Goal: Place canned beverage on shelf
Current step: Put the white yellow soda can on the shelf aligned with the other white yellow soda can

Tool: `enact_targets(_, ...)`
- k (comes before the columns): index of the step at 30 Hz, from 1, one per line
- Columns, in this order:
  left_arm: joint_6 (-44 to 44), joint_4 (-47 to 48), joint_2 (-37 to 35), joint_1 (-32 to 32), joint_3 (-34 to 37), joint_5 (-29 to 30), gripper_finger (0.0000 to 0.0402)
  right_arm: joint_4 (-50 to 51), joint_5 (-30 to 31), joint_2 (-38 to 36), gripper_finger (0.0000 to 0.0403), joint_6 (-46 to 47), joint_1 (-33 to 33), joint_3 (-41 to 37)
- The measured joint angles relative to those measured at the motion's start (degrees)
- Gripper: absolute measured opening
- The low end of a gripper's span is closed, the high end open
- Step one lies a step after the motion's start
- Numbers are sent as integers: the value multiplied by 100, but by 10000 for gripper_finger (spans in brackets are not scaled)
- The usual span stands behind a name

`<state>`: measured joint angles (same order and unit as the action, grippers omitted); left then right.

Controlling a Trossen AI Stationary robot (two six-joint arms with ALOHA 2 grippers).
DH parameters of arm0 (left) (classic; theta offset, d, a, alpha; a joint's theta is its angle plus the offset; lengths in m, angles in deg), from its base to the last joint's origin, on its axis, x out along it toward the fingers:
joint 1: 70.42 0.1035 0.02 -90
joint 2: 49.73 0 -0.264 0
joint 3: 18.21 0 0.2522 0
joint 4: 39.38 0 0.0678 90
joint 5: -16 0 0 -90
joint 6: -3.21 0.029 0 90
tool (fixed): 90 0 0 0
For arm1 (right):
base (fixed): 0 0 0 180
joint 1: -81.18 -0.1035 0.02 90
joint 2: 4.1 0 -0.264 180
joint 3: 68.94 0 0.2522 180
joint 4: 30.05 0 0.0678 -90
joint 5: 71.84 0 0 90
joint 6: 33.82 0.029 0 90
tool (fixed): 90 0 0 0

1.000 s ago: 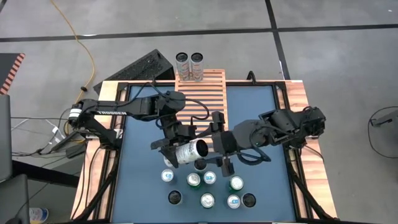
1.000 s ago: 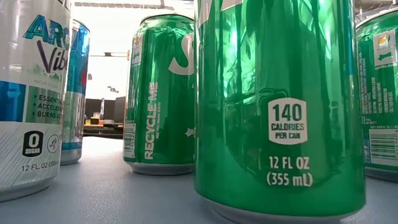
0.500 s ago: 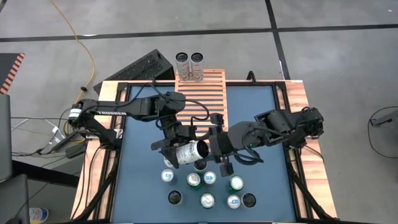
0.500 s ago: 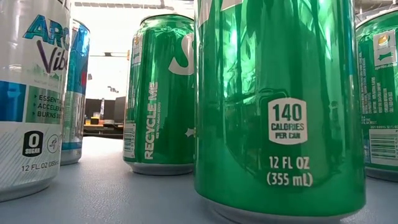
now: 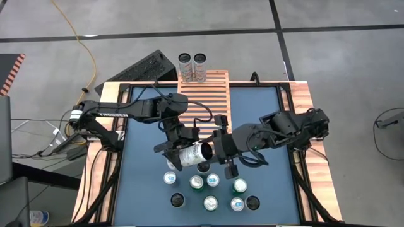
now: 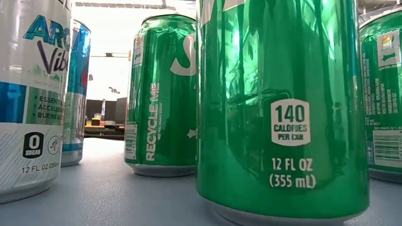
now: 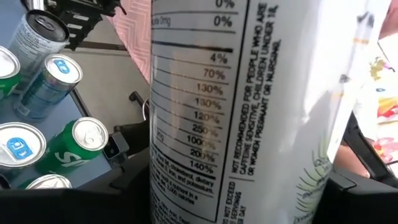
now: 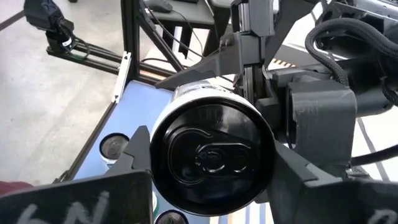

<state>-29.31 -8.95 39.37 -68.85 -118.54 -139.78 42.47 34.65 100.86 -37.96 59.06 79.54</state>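
Note:
A white beverage can [image 5: 192,153] lies level in the air above the middle of the blue table. My left gripper [image 5: 182,151] is shut on its body. My right gripper [image 5: 216,150] comes from the table's right and closes around its black lid end [image 8: 211,158]. In the left wrist view the can's printed side [image 7: 249,112] fills the picture. The slatted wooden shelf [image 5: 203,94] lies at the table's far middle, with two cans [image 5: 192,67] standing at its far end. My left gripper pinches the can's body [image 7: 186,186] between its two fingers, which lie across the can and come roughly level from the table's far left. The can is lifted clear of the table and lies on its side. My right gripper has one finger [image 8: 138,152] on either side of the can's lid end, against the wall by the rim [image 8: 157,163]. The fingers come from the table's right, slanting a little down, and lie along the can. The lid faces my wrist camera.
Several upright cans, green, white and dark, stand in a cluster [image 5: 208,189] near the table's front edge, right under the held can. They fill the low view, among them a green can [image 6: 282,107]. A wooden border [image 5: 309,145] frames the table.
My right gripper has edged toward the table's left onto the can's lid end, and its fingers have drawn in around it. The can and my left gripper have stayed where they were.

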Motion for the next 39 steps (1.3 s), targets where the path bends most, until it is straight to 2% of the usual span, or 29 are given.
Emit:
enact_targets(8,-118,90,-385,240,0,303,312,-41,-97,-152,166,96,-46,16)
enact_targets(13,130,277,-652,568,0,830,316,22,-220,-185,166,120,-56,17)
enact_targets(18,333,818,-1008,956,0,1214,317,691,197,-237,166,102,161,11)
enact_targets(21,601,1268,-1273,1148,-2,1742,317,919,246,-404,166,-31,458,8)
enact_targets(25,863,1667,-1639,1288,-2,2751,317,1414,158,-616,166,-87,1166,23)
enact_targets(30,943,1774,-1985,1296,-2,3870,317,1990,-45,-655,166,-478,2416,15)
enact_targets(36,815,1734,-2230,1296,-2,4444,317,2074,-845,-633,166,-1328,3932,0)
enact_targets(39,734,1749,-2235,1296,-2,4689,317,2031,-1046,-536,166,-1687,4515,0)
